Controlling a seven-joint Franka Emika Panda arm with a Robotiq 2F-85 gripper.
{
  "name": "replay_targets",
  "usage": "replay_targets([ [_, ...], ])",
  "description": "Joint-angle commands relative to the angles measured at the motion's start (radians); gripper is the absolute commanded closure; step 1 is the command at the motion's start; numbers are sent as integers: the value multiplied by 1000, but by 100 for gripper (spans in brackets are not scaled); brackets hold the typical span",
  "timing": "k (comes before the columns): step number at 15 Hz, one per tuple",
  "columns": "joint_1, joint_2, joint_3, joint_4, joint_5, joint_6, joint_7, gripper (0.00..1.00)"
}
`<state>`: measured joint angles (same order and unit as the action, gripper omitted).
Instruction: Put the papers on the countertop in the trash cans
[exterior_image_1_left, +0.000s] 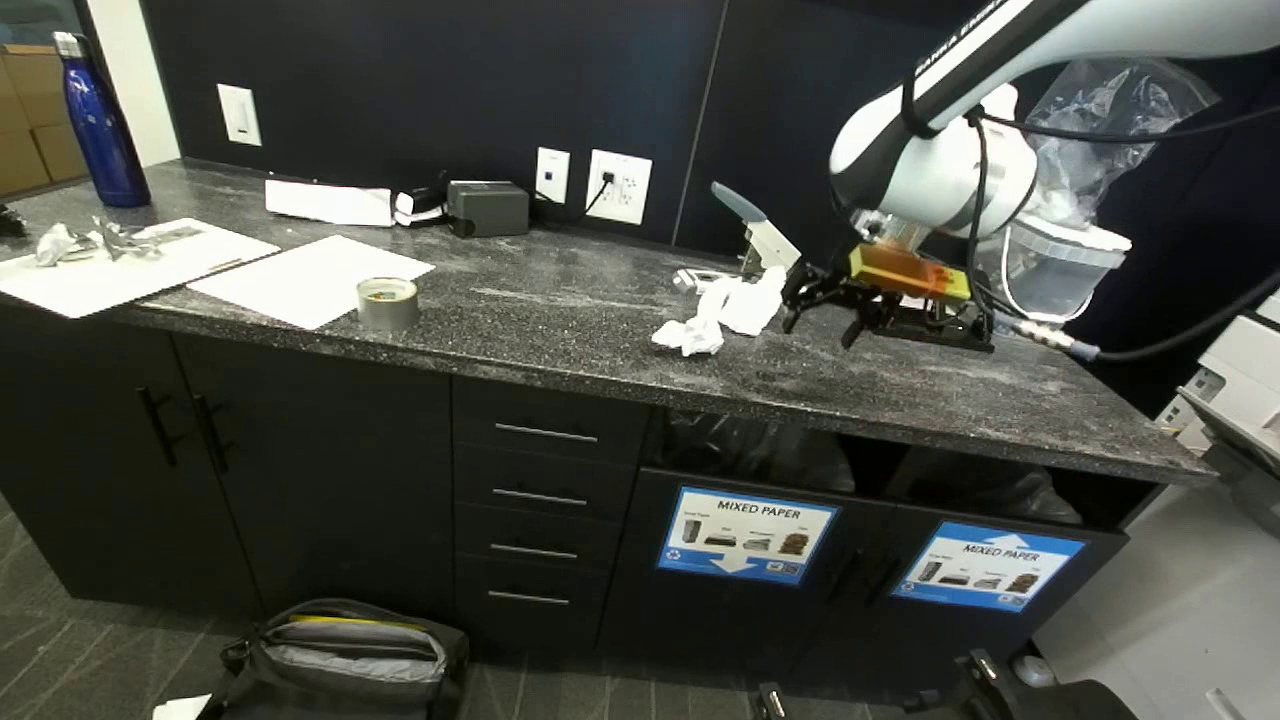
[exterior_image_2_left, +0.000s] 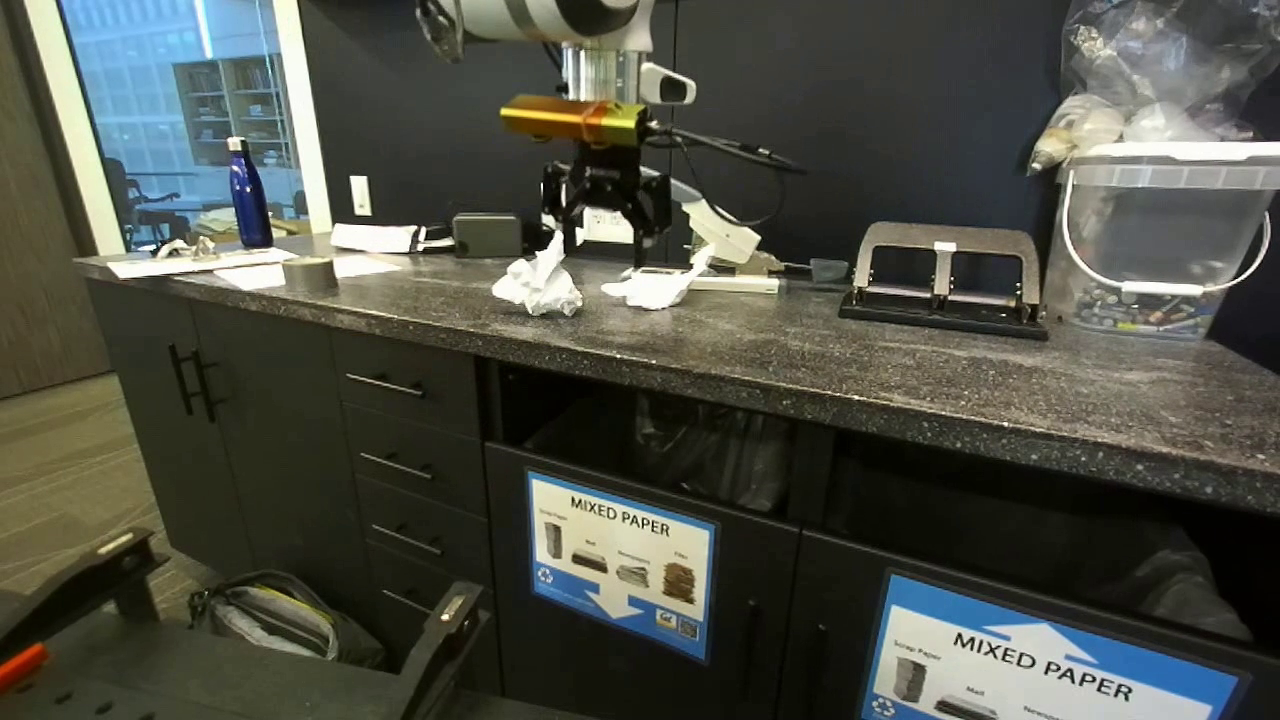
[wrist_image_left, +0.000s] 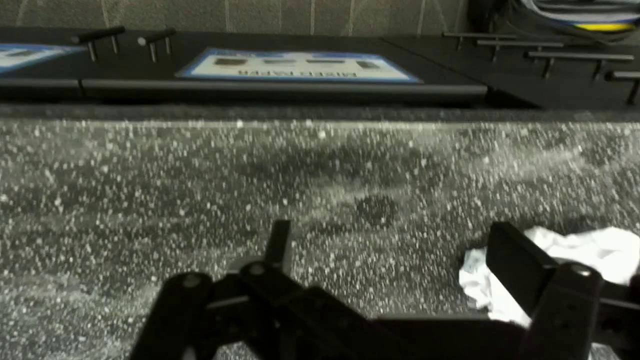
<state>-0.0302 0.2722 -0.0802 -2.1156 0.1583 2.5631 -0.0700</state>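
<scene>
Hovering over the countertop (exterior_image_1_left: 540, 300) — claw (wrist_image_left: 390, 232) spread wide, holding nothing; papers (exterior_image_2_left: 540, 287) lie near.

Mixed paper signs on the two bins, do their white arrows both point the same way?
No, the bin nearer the drawers has a down arrow, while the other bin has an up arrow.

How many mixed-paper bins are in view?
2, under the countertop: the down-arrow mixed-paper bin beside the drawers, and the up-arrow mixed-paper bin next to it.
</scene>
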Motion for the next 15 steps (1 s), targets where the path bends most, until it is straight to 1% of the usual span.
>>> replay_targets([
  [1, -47, 109, 51, 253, 73, -95, 7, 0],
  [4, -45, 219, 77, 423, 95, -127, 40, 0],
  [7, -20, 353, 85, 584, 57, -146, 109, 0],
  [10, 10, 493, 56, 736, -5, -141, 171, 0],
  [15, 15, 679, 6, 972, -87, -170, 232, 0],
])
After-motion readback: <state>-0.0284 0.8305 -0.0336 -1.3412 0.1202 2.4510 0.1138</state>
